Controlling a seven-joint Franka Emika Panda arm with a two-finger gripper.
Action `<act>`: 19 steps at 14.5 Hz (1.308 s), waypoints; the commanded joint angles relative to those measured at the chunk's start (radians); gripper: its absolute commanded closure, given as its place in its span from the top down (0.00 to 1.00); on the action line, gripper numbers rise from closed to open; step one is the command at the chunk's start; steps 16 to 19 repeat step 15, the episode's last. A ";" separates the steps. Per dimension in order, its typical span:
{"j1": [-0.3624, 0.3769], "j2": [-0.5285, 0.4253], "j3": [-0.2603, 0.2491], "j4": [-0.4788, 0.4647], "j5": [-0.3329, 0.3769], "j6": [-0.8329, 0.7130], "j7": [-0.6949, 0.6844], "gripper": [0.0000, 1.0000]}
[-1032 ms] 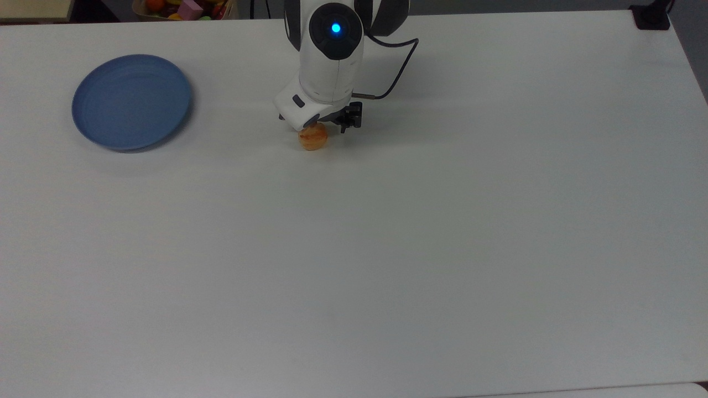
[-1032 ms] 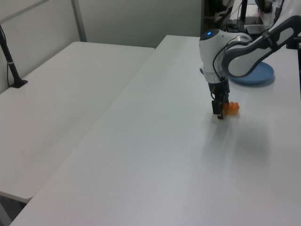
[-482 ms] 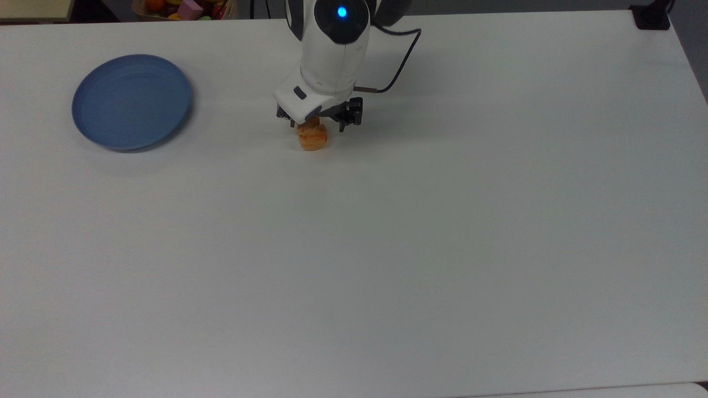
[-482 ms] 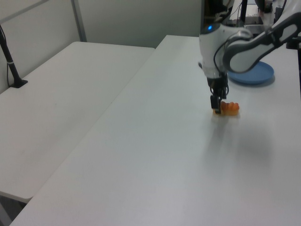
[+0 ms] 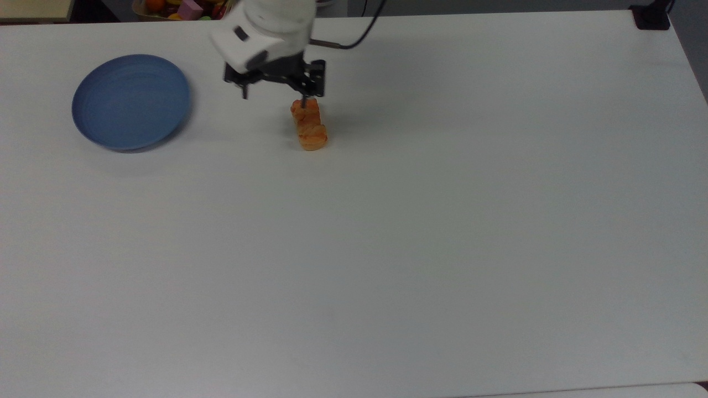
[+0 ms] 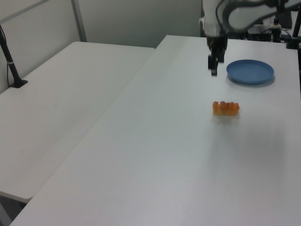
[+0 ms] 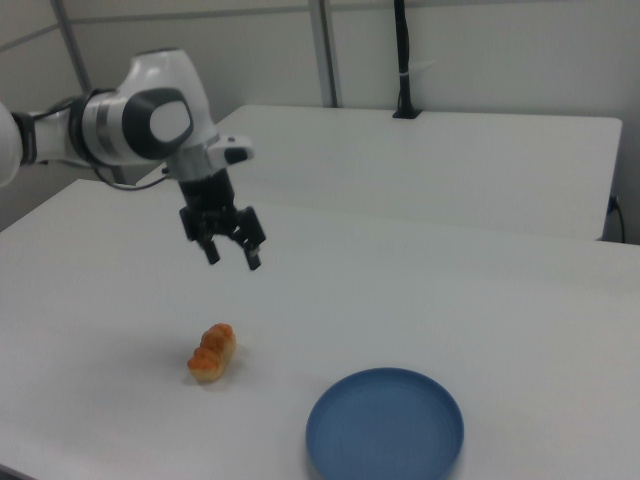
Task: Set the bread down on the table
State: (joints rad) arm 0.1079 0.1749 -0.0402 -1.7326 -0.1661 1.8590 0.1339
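The bread point(image 5: 310, 128), a small ridged golden-orange loaf, lies flat on the white table point(image 5: 387, 249) with nothing touching it. The left view shows the bread point(image 6: 226, 108) near the table's point(image 6: 164, 155) middle. My gripper point(image 5: 274, 92) hangs open in the air, above the loaf and a little toward the top view's upper left. In the right view the gripper point(image 7: 233, 259) hovers well above the bread point(image 7: 212, 352), jaws spread and empty. The left view has the gripper point(image 6: 213, 69) up beyond the loaf, beside the plate.
A round blue plate point(image 5: 131, 101) sits bare at the top view's left; the plate point(image 7: 385, 425) is right of the bread in the right view. A bin of colourful toys point(image 5: 182, 8) stands past the far edge. A second white table point(image 6: 61, 94) adjoins in the left view.
The gripper stayed open, rose from the bread and drifted toward the top view's upper left. The loaf stays where it was.
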 commanded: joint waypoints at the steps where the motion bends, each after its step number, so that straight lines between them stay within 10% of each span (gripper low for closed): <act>1: 0.003 -0.026 -0.102 0.090 0.020 -0.057 -0.031 1.00; 19: -0.071 -0.121 -0.152 0.088 0.079 -0.060 -0.039 1.00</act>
